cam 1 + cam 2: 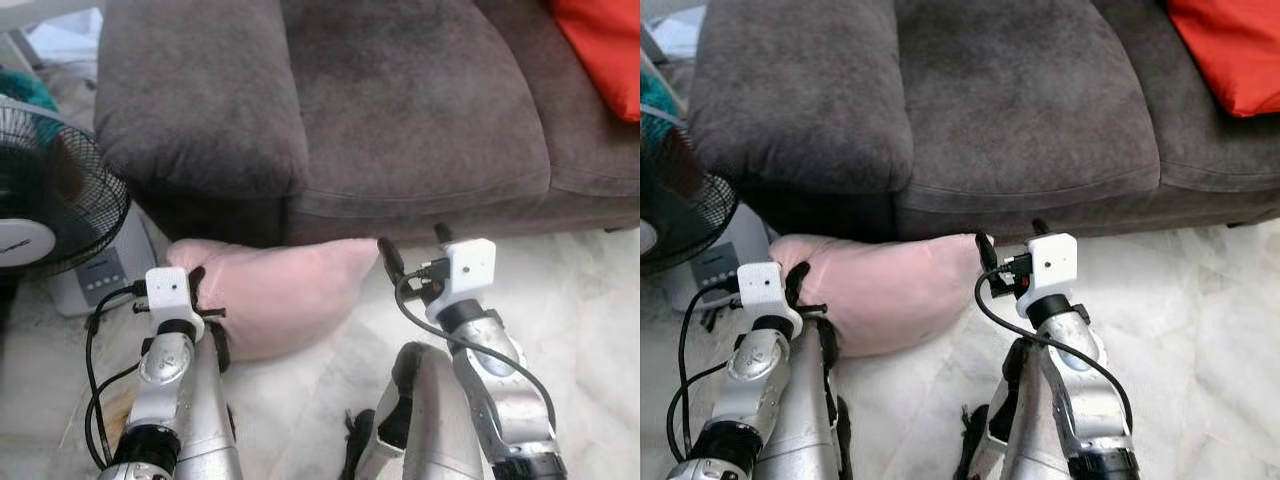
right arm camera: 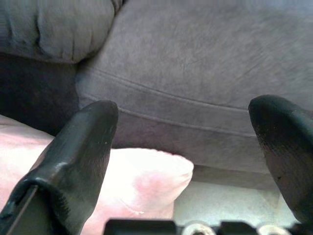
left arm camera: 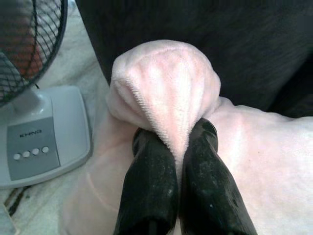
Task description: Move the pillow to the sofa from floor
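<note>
1. Two silver arms with smooth metal shells and black cables come up from the lower edge of the head views, each with a white camera block on the wrist.
2. Between them lies the pink pillow (image 1: 280, 295), soft and plush, with a rounded, slightly wrinkled shape; it rests on the floor (image 1: 580, 300) and leans against the front base of the sofa (image 1: 400, 120).
3. At the pillow's left corner, the left pincer (image 3: 173, 147) has its two black, rough-looking fingers (image 3: 151, 181) pressed almost together, and a fold of the fuzzy pink cloth is squeezed between them.
4. Near the pillow's right corner is the right pincer (image 1: 412, 262); its fingers (image 2: 83, 147) stand wide apart with nothing between them, just beside the pillow and in front of the sofa's base.
5. Dark grey-brown, velvety fabric covers the sofa, with thick rounded cushions and a stitched seam along the front edge.
6. An orange-red cushion (image 1: 605, 45) lies on the sofa seat at the far right.
7. Pale marble-like tiles with a glossy surface make the floor.
8. Left of the pillow stands a fan (image 1: 60, 215) with a black wire grille and a grey plastic base with small round buttons.
</note>
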Tool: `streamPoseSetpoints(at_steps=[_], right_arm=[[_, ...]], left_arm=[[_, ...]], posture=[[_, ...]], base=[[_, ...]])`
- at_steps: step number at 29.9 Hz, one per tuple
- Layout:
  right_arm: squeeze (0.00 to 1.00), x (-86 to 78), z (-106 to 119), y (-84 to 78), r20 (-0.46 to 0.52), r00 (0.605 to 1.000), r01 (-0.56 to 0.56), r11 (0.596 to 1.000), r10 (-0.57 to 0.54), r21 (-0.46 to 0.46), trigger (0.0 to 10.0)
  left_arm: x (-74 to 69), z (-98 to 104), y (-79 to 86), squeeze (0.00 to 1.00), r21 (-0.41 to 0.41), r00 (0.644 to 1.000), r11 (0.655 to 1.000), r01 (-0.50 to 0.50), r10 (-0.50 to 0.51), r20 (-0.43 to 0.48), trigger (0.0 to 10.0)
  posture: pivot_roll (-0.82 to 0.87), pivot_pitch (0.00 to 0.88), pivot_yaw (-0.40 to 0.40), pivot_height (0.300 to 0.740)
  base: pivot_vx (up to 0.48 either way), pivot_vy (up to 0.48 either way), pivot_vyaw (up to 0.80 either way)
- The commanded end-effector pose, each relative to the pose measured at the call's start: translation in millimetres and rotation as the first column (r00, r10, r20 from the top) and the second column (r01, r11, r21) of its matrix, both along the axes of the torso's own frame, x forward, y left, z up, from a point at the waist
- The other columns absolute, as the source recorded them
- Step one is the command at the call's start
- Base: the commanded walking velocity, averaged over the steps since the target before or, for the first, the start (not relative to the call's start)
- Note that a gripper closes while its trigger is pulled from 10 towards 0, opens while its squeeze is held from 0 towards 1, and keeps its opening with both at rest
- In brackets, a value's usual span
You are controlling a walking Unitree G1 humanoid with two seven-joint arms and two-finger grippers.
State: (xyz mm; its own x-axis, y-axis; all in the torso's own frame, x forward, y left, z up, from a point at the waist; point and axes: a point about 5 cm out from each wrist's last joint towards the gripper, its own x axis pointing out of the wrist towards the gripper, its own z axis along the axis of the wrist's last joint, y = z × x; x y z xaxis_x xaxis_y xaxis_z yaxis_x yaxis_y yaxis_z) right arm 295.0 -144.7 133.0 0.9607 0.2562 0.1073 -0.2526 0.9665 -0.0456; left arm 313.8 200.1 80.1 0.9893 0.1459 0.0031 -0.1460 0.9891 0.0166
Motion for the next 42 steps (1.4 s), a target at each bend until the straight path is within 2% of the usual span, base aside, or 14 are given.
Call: streamPoseSetpoints(at_steps=[1,9,26,38,42], right_arm=[[0.0,-2.7,-9.6,-3.2,-0.03,0.999,0.019,1.0,-0.019,-0.008,10.0],[0.0,0.1,-9.9,-4.0,-0.02,0.999,0.027,1.0,-0.028,-0.007,10.0],[0.0,5.6,-11.1,-4.0,-0.017,1.0,0.012,1.0,-0.012,-0.021,10.0],[0.0,5.9,-11.4,-3.5,-0.018,1.0,0.005,1.0,-0.005,-0.026,10.0],[0.0,5.7,-12.3,-1.6,-0.023,1.0,-0.004,1.0,0.004,-0.027,10.0]], left_arm=[[2.2,18.4,10.6,0.0,0.018,0.996,0.999,-0.042,0.04,0.084,10.0],[5.0,20.9,12.6,0.0,0.029,0.996,0.999,-0.046,0.044,0.075,10.0],[6.4,23.3,13.1,0.0,0.006,0.994,0.998,-0.069,0.068,0.09,10.0],[7.4,26.2,12.8,0.0,0.002,0.992,0.997,-0.071,0.071,0.102,10.0],[7.2,26.7,13.7,0.0,0.005,0.992,0.997,-0.076,0.075,0.1,10.0]], posture=[[0.14,0.19,-0.067,0.48],[0.14,0.171,-0.062,0.48],[0.15,0.148,-0.08,0.48],[0.15,0.153,-0.081,0.48],[0.15,0.158,-0.082,0.48]], base=[[-0.337,0.0,0.0],[-0.325,0.0,0.0],[0.0,0.0,0.0],[-0.372,0.0,0.0],[0.0,0.0,0.0]])
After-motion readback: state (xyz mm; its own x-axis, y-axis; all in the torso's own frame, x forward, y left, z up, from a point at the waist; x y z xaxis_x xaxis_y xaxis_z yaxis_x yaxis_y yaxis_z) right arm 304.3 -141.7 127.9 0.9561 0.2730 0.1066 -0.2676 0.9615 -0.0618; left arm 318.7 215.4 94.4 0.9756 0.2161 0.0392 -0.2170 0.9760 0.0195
